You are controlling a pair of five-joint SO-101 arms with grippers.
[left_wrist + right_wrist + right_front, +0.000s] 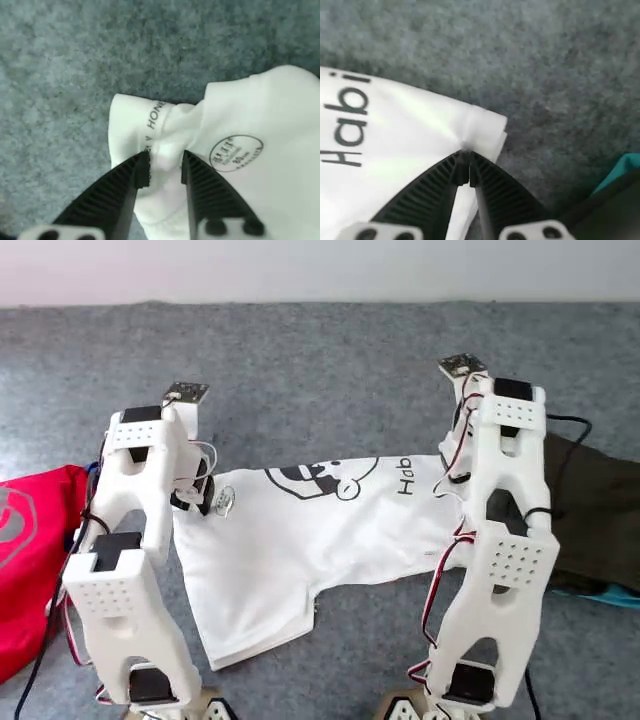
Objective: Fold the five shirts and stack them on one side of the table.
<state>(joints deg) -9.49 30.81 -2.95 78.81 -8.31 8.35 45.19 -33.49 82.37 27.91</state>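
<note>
A white shirt (320, 540) with black print lies spread on the grey table between the two arms. My left gripper (164, 169) sits at the shirt's left edge (205, 498), its fingers (141, 171) part open over a bunched fold of white cloth (270, 110) near a round label. At the shirt's right corner, my right gripper (466, 170) is shut on the folded edge of the cloth (395, 150), beside the printed letters. In the high view that gripper (455, 478) is mostly hidden by its arm.
A red shirt (30, 550) lies at the table's left edge. A dark shirt (595, 510) is at the right edge, over a teal one (610, 595) (625, 170). Bare grey table (320, 380) stretches behind the white shirt.
</note>
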